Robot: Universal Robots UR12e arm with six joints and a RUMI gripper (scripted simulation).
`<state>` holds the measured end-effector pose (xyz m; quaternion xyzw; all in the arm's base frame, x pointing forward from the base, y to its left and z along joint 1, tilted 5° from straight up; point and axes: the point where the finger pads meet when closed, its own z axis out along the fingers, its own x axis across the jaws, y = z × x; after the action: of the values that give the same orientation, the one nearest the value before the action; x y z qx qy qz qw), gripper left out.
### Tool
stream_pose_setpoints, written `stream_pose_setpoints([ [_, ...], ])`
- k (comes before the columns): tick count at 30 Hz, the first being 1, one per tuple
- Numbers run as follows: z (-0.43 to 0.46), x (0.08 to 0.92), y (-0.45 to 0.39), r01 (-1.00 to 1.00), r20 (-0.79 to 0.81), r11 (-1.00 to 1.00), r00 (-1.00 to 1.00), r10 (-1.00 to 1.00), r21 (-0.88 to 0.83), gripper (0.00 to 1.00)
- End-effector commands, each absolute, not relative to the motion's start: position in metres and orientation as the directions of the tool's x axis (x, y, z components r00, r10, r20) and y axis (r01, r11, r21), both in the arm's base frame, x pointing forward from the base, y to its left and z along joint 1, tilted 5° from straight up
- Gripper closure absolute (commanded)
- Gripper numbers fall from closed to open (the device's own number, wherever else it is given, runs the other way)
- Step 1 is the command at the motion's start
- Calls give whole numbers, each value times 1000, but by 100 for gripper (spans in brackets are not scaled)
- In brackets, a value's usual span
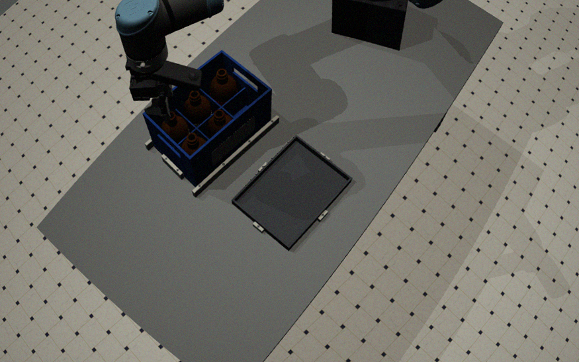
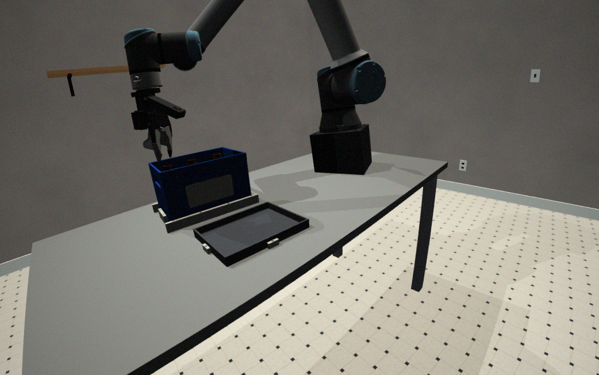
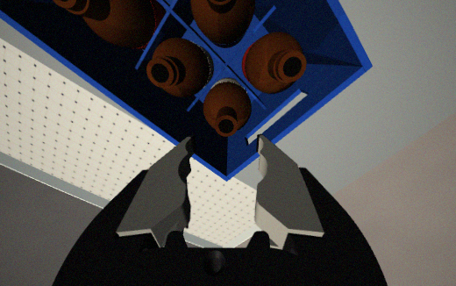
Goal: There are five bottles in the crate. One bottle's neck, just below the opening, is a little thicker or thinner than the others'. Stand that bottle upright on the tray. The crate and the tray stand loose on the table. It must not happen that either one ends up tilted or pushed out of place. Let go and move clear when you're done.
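Note:
My gripper (image 1: 164,113) (image 2: 165,157) (image 3: 225,136) is part-way open and points down at the left corner of the blue crate (image 1: 263,108) (image 2: 172,194) (image 3: 307,116), its tips at about rim height. Nothing is between the fingers. The brown corner bottle (image 1: 174,127) (image 3: 227,105) stands just beyond the fingertips. The other brown bottles (image 1: 194,143) (image 1: 196,107) (image 1: 219,121) (image 1: 222,85) stand upright in their compartments; I cannot tell which neck differs. The black tray (image 1: 294,189) (image 2: 252,229) lies beside the crate with nothing on it.
Pale strips (image 1: 237,156) (image 2: 211,214) lie along the crate's base, and small pale blocks (image 1: 258,226) (image 2: 272,243) sit around the tray. The robot's black pedestal (image 1: 366,22) (image 2: 340,152) stands at the far end of the table. The crate's rim and dividers are close to the fingers.

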<state>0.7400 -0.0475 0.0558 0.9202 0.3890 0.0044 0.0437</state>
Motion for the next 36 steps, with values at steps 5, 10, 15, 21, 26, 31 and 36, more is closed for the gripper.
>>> stream_pose_setpoints([
  [5, 55, 739, -48, 715, -25, -694, 698, 716, 83, 62],
  [10, 55, 739, -48, 715, -25, -694, 698, 716, 83, 62],
  [15, 55, 739, -48, 715, -25, -694, 698, 716, 83, 62],
  [21, 55, 739, -48, 715, -25, -694, 698, 716, 83, 62],
  [26, 55, 739, -48, 715, -25, -694, 698, 716, 83, 62],
  [31, 55, 738, -47, 715, -25, -694, 697, 716, 83, 62],
  [36, 55, 736, -45, 716, -25, -693, 697, 716, 84, 62],
])
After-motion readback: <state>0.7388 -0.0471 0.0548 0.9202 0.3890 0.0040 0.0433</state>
